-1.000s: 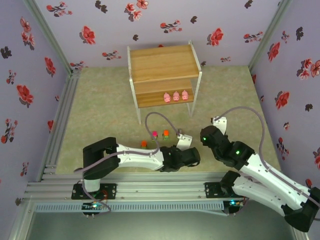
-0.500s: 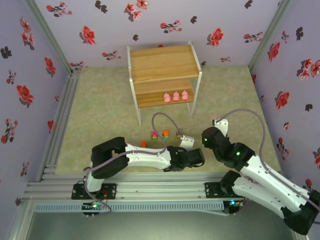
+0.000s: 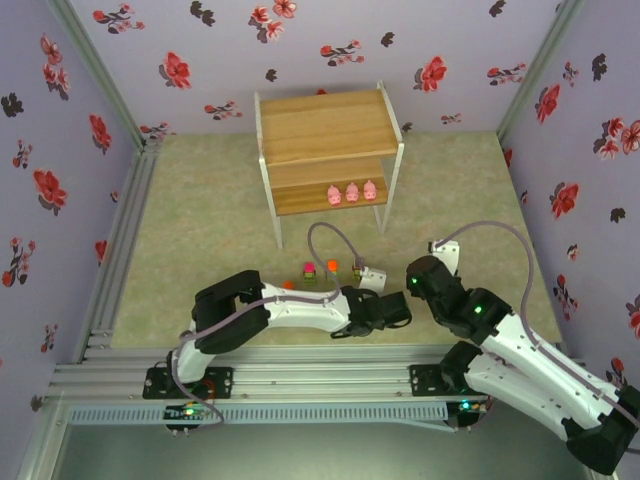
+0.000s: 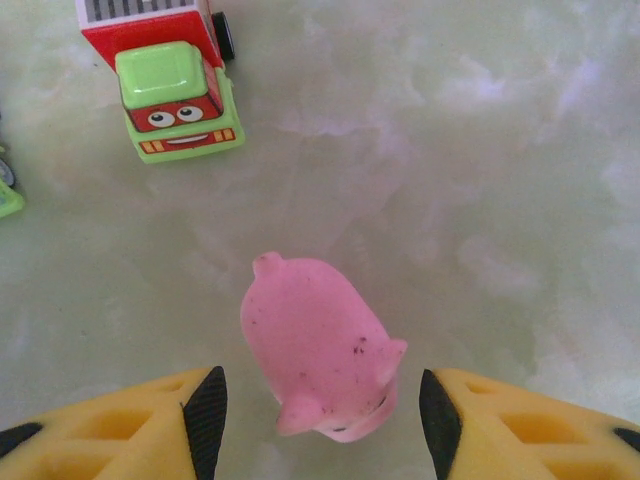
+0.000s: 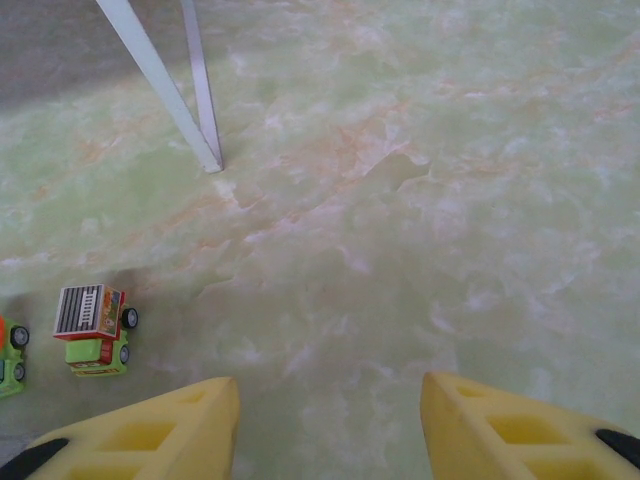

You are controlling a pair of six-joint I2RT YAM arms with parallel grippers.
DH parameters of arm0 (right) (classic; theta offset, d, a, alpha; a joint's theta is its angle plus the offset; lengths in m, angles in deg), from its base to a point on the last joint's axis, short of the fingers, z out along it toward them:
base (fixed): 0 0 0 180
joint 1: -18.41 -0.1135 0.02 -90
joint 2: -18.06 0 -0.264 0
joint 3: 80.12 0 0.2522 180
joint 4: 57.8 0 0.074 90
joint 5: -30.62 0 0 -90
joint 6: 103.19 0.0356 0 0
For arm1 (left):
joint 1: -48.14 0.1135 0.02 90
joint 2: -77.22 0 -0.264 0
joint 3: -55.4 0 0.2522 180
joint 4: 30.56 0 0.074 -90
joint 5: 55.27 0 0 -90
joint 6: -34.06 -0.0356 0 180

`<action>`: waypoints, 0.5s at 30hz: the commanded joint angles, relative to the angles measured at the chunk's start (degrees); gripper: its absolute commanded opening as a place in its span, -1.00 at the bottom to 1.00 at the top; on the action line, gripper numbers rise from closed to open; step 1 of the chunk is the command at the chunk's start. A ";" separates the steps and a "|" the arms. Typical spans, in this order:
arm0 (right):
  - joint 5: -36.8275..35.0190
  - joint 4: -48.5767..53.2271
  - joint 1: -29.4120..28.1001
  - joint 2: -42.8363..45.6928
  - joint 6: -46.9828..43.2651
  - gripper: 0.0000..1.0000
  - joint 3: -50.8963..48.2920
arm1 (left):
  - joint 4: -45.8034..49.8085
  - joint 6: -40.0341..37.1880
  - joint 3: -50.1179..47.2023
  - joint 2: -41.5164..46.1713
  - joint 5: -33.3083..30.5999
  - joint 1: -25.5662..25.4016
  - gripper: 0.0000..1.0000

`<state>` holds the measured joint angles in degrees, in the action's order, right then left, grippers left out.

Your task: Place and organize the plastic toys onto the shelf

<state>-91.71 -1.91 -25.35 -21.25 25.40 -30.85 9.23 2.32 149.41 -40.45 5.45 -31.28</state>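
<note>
Left gripper (image 4: 320,418), jaws spread, straddles a pink pig toy (image 4: 318,350) on the green mat (image 4: 500,200). Neither yellow pad visibly touches it. The pig's body sits slanted between the pads. A sound grasp likely means settling a little lower, centring on the body, then closing gently across its rounded flanks so it does not squirt free. A green-and-red toy truck (image 4: 175,90) stands at eleven o'clock of the pig, well apart. Right gripper (image 5: 330,420) is spread and empty over bare mat. At twelve o'clock overhead, the shelf (image 3: 325,125) carries three pigs (image 3: 351,192) on its lower board (image 3: 300,197).
</note>
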 commanded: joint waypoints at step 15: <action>0.88 -0.20 1.23 0.47 -0.66 0.04 -0.53 | 4.91 2.03 2.98 -3.11 0.07 1.10 0.15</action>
<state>-90.73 -1.93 -24.57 -21.25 25.38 -30.85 11.17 3.37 150.20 -41.78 5.47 -30.58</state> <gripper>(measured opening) 0.518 0.574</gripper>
